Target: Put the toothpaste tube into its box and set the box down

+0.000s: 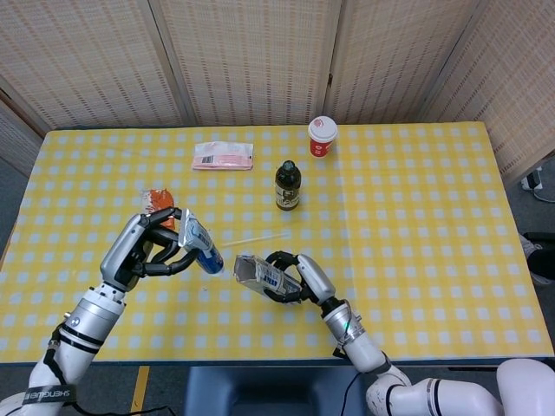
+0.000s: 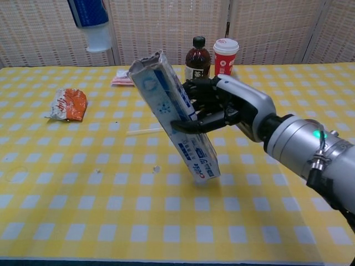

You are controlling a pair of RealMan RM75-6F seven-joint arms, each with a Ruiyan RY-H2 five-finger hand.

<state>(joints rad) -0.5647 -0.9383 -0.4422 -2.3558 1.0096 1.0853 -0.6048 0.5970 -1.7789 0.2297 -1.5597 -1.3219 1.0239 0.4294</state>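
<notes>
My left hand (image 1: 146,249) holds the blue and white toothpaste tube (image 1: 199,246) above the table's front left, cap end toward the right. In the chest view only the tube's lower end and white cap (image 2: 92,22) show at the top left; the left hand is out of that frame. My right hand (image 1: 299,277) grips the long white and blue toothpaste box (image 1: 258,275) in the air near the table's front middle. In the chest view the box (image 2: 173,123) is tilted, its open end up and to the left, with the right hand (image 2: 222,105) wrapped around its middle. Tube and box are apart.
On the yellow checked table (image 1: 416,199) stand a dark tea bottle (image 1: 288,185) and a red paper cup (image 1: 322,136). A pink packet (image 1: 223,155) lies at the back, an orange snack wrapper (image 2: 69,104) at the left, and a thin white straw (image 2: 150,131) near the middle.
</notes>
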